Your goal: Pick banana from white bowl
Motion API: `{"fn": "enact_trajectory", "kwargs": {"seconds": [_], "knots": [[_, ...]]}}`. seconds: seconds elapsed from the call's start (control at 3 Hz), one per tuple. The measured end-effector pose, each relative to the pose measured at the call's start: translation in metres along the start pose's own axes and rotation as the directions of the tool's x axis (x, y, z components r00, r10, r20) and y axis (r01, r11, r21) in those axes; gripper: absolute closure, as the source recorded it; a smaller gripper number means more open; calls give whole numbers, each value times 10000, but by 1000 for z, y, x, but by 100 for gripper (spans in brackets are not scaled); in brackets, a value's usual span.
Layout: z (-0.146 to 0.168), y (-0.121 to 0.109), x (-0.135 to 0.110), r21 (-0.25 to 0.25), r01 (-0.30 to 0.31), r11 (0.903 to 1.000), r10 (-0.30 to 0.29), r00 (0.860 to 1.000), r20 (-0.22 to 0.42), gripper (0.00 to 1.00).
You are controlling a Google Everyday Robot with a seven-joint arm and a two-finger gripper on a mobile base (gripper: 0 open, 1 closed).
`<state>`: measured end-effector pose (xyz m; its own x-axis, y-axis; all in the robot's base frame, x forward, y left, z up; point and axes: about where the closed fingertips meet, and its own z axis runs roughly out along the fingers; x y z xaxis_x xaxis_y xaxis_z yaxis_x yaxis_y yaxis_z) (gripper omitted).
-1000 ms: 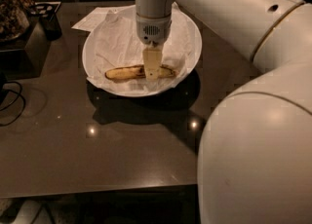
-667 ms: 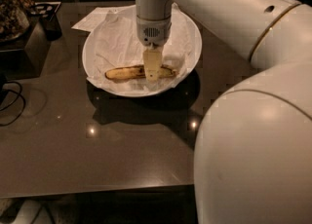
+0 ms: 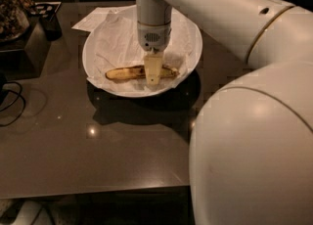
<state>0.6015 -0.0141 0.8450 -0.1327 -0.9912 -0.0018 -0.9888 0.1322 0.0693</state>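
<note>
Step in hand: grasp phase. The white two-finger gripper hangs straight down from the white arm into the large round shallow white bowl. Its pale tip crosses the long speckled overripe yellow banana right of the banana's middle.

Gripper state: can't tell from this angle whether it's clamped on the fruit or released.

The banana lies flat and crosswise in the near half of the bowl, on the crumpled white paper lining. It doesn't look lifted.

Next move, my read: finish closing on the banana, then pull straight up until it clears the rim. The contact is off-centre, so the long left end may droop or swing on lift. The soft overripe skin could also slip or squash. The lining may come up with it.

Edges and room:
- The bowl's near rim is just in front of the banana, so go vertical first, not sideways.
- It's open above the bowl except for the arm itself.
- The dark glossy tabletop in front of the bowl gives the widest room.
- A flat white paper sheet sits behind the bowl to the left.
- A dark container is further left of the bowl, and a black cable lies near the table's left edge.
- The robot's bulky white body fills the space right of and nearer than the bowl.
</note>
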Motion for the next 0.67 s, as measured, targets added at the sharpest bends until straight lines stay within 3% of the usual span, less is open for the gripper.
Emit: {"fn": "enact_trajectory", "kwargs": {"seconds": [0.67], "knots": [[0,3,3,84,-11,10000,10,9999,101,83]]}}
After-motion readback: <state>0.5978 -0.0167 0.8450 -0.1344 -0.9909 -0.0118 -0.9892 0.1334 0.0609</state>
